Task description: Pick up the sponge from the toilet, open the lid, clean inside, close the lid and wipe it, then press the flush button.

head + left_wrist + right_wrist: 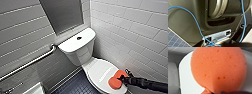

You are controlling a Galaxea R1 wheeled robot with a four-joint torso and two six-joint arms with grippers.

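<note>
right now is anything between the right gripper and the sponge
Nothing visible stands between them. The right gripper is right at the edge of the sponge, which lies near the front of the closed lid of the toilet.

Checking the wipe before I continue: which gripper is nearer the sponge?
Right. The right gripper holds the sponge against the closed toilet lid; the left arm sits back by the robot's own body.

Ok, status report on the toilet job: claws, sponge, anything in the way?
Right claw at the sponge. Sponge resting on the closed toilet lid. Nothing else on the lid.
</note>
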